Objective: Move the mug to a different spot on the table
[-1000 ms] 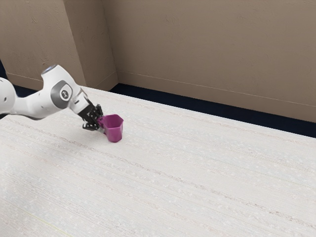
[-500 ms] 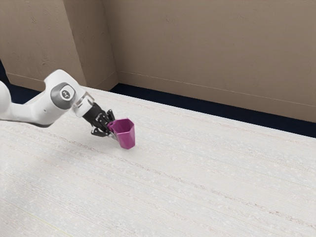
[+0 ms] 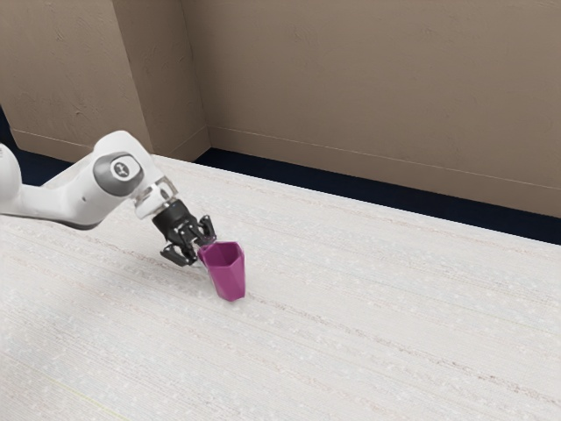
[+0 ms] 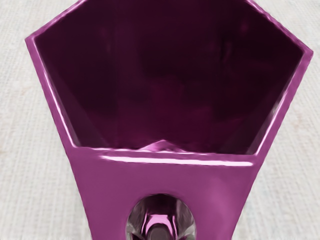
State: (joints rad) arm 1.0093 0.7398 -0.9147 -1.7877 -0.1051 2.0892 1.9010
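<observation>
Exterior view: low arm (image 3: 66, 197), tool (image 3: 199, 249) (tilted down) on mug (image 3: 228, 274)

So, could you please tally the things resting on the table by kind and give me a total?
Mug (magenta, five-sided rim): 1
Total on the table: 1
</observation>
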